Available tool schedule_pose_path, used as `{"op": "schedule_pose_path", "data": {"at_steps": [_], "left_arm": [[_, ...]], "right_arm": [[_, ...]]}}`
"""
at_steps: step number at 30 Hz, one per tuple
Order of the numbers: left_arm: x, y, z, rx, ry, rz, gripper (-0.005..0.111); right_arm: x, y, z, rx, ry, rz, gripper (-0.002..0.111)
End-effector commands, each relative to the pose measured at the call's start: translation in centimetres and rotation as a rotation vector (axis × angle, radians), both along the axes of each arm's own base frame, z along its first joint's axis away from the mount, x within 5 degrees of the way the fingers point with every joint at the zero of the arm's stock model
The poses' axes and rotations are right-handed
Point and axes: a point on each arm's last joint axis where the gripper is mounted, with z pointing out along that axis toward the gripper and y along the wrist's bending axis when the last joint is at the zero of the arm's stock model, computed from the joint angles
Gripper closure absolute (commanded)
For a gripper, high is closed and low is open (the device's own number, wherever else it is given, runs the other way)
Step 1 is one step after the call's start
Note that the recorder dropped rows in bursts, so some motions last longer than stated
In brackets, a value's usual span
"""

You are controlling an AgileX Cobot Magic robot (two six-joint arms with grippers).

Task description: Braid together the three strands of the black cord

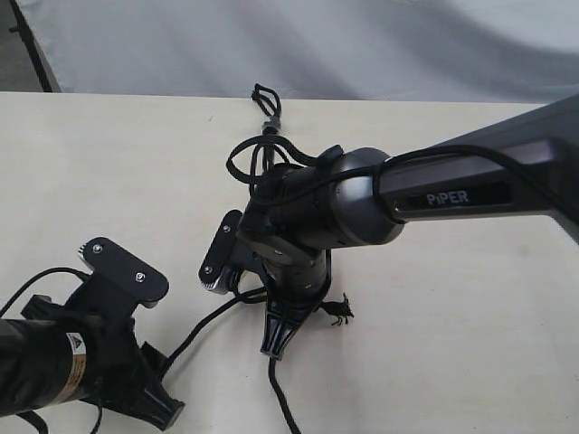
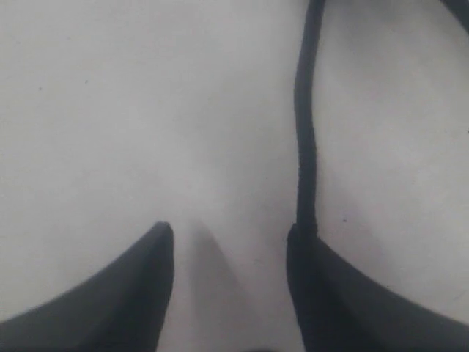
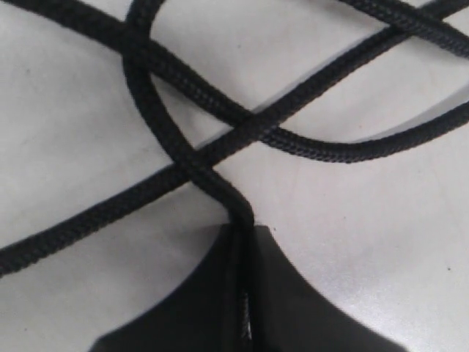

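The black cord lies on the cream table, its short loops at the far end. My right gripper reaches across the middle and points down at the table. It is shut on one strand, which runs in between the closed jaws of the right gripper. Two more strands cross over each other just beyond it. A frayed tip lies beside that gripper. My left gripper stands open at the near left with nothing in the gap. A strand runs up to the tip of one of its fingers.
The right arm spans the table from the right and hides the middle of the cord. A thicker robot cable curves by the left arm. The table's far edge meets a grey backdrop.
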Motion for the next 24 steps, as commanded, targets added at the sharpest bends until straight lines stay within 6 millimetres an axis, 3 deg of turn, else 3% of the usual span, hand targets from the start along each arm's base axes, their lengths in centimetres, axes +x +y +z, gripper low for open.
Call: {"op": "schedule_pose_path", "data": {"at_steps": [1,4,8,10,15,19,24], "left_arm": [[0.2,0.6,1.0,0.015,-0.055,0.063,0.061],[0.1,0.7,2.0,-0.023,-0.087,0.063,0.061],[-0.7,-0.8,3.0,-0.172,-0.074,-0.103,0.061],[-0.9,-0.9,2.5,-0.153,-0.06,-0.149,0.061],[-0.2,0.3,0.8,-0.019,-0.032,0.021,0.061],[-0.6,-1.2,-0.6,-0.08,0.056,-0.109,0.061],[-0.4,-0.8,-0.6,-0.044,0.039,-0.07,0.061]], "right_arm": [[-0.3,-0.1,-1.0,0.01,0.046,-0.033,0.109],[-0.2,-0.1,-1.0,0.014,0.041,-0.028,0.109],[-0.2,-0.1,-1.0,0.012,0.042,-0.022,0.109],[-0.2,-0.1,-1.0,0.012,0.042,-0.022,0.109],[-0.2,-0.1,-1.0,0.012,0.042,-0.022,0.109],[-0.2,-0.1,-1.0,0.012,0.042,-0.022,0.109],[-0.3,0.0,-1.0,0.017,0.049,-0.028,0.109]]}}
